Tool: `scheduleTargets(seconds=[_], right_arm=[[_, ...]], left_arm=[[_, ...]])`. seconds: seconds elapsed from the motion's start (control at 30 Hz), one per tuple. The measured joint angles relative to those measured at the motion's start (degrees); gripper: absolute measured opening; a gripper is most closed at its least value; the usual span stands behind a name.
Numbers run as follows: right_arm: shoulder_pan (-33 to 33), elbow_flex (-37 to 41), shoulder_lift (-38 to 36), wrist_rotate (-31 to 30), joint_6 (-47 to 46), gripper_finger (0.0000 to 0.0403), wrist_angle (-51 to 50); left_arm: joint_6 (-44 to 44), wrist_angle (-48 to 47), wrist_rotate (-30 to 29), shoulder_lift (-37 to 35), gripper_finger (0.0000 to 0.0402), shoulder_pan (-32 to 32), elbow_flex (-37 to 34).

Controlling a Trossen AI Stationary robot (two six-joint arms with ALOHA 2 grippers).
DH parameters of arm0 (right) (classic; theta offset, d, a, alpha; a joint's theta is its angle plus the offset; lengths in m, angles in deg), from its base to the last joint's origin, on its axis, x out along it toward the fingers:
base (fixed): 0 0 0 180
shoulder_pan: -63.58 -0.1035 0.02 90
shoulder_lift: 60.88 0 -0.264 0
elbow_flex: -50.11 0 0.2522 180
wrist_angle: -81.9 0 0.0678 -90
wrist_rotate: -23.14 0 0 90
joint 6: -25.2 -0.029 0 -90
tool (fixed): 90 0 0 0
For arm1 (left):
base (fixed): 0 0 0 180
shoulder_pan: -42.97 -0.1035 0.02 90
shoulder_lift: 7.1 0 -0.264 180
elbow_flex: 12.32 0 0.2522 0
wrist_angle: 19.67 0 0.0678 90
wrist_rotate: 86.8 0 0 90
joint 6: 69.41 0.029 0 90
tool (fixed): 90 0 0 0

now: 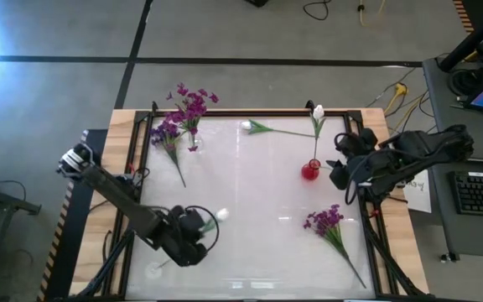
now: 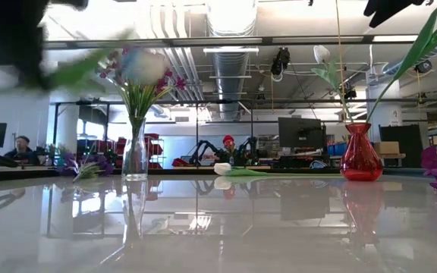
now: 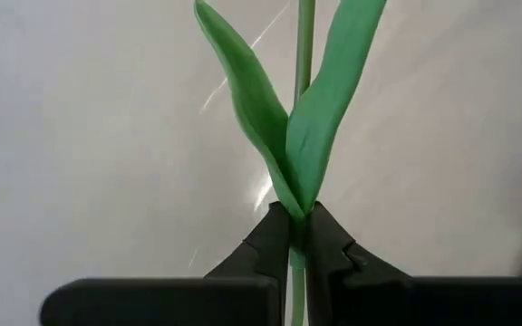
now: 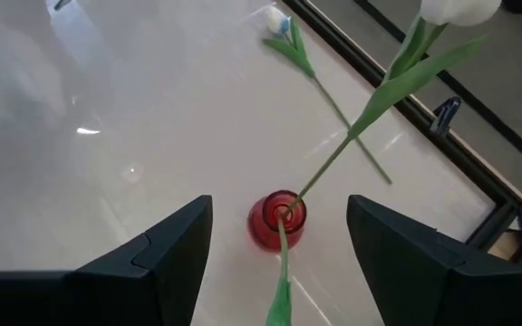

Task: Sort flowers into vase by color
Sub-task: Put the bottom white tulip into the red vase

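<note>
Jaws of the left gripper (image 3: 299,237) pinch a tulip stem (image 3: 304,36) low down (leaves above); it could pivot or slip.

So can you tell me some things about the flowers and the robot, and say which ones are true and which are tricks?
1. The small red glass vase holds a white tulip bud on a thin green stem. True.
2. The left end effector is open and empty. False: it is shut on a green tulip stem.
3. The tall clear glass vase holds purple blossoms. True.
4. The right end effector grips the red vase. False: it is open above it.
</note>
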Motion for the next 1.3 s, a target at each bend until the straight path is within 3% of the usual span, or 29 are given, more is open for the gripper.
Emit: scheduleTargets(seconds=[0.27,0.43,0.57,0.7,0.97,1.3], right_arm=[[-0.01,1.52,0.11,-0.67,2.53,0.0249,2.3],[0.0,1.52,0.14,-0.61,7.07,0.0249,7.93],[-0.02,1.52,0.9,0.28,13.8,0.0249,15.42],[-0.17,1.52,2.81,3.04,21.14,0.0249,22.77],[-0.17,1.52,7.93,4.33,32.26,0.0249,31.73],[-0.17,1.52,13.25,4.39,37.64,0.0249,38.52]], left_arm=[[38.18,25.95,-13.93,-6.06,0.0,-4.0,0.04],[60.59,39.37,-13.95,-6.17,0.0,-9.04,0.04],[71.39,50.76,-5.9,-4.44,0.0,-14.6,0.02],[74.18,62.24,0.27,-1.39,0.0,-19.8,-0.02],[73.6,73.8,0.81,3.14,0.0,-24.98,-0.07],[72.31,82.09,0.4,5.1,0.0,-26.25,-0.09]])
